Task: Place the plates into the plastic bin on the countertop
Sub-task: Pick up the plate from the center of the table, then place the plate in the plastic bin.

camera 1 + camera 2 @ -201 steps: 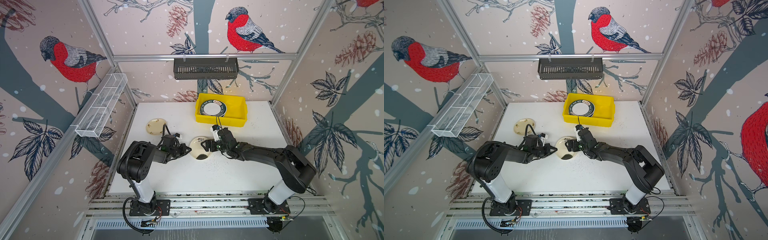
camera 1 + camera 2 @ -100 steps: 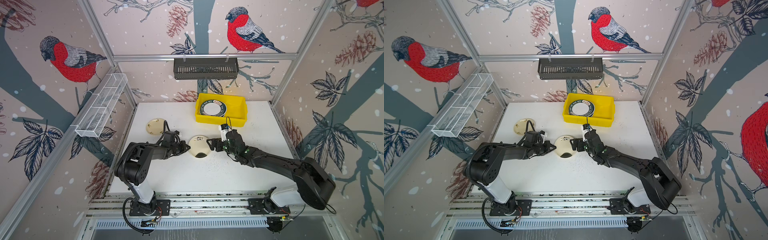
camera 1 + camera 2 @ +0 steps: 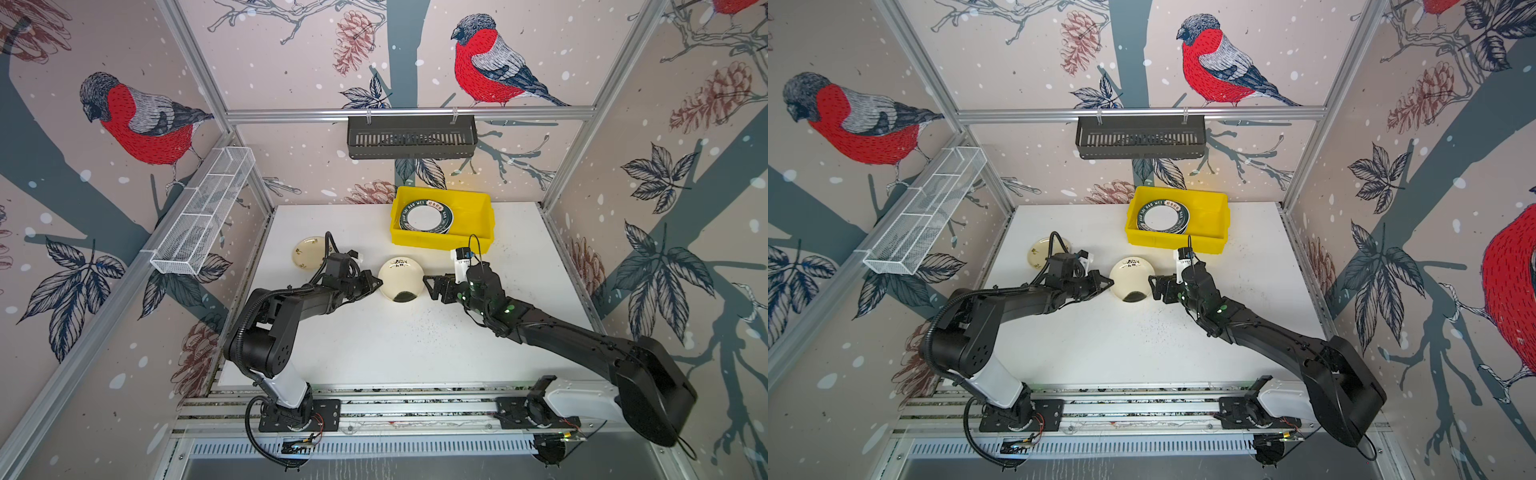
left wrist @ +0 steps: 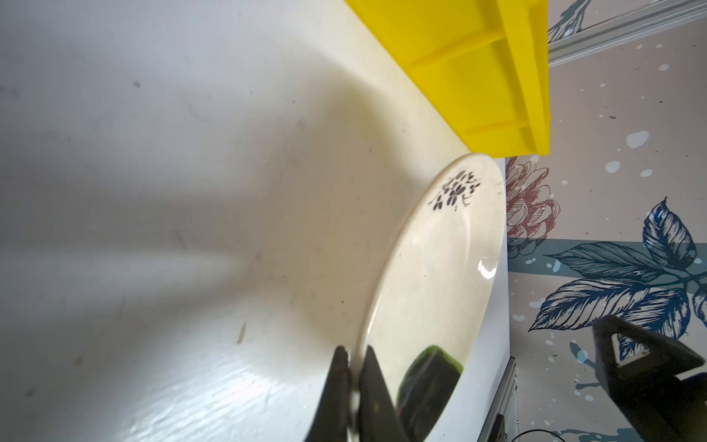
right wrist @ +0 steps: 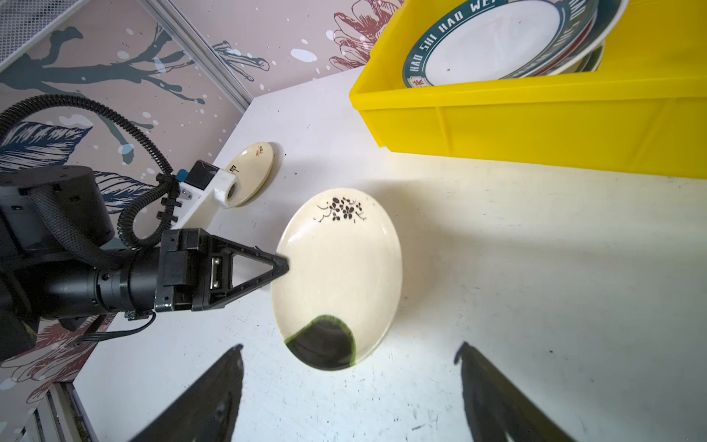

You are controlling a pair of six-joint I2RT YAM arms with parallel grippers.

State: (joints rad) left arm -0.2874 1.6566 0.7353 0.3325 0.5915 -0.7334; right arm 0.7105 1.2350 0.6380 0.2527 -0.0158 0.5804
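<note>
**Countertop** [image 3: 415, 340]: white, finely speckled, edged by metal rails. All items below are set on it unless noted.

**Cream plate** [image 3: 401, 277]: round, marked with a black flower sprig on its far side and a dark green patch on its near side. It is located at the middle of the countertop, just near of the bin, between the two grippers. It appears tilted in the left wrist view [image 4: 432, 275]; whether its right edge rests on the countertop cannot be told.

**Left gripper** [image 3: 378, 284]: its fingers are pressed together on the left rim of the cream plate, one above and one below the edge, as seen in the left wrist view [image 4: 352, 359].

**Right gripper** [image 3: 429, 287]: it is placed just right of the cream plate, apart from it, with its fingers spread wide and nothing held between them [image 5: 350, 346].

**Second cream plate** [image 3: 307, 254]: it is laid flat at the far left, partly hidden behind the left arm's wrist.

**Yellow bin** [image 3: 440, 243]: a rectangular tub, found at the far edge, right of centre.

**Stacked plates** [image 3: 426, 217]: they are held in the left half of the bin; the top one is white with a dark lettered rim.

**Dark slotted basket** [image 3: 411, 137]: it is hung on the far wall rail.

**White wire basket** [image 3: 203, 216]: it is hung on the left wall rail.
</note>
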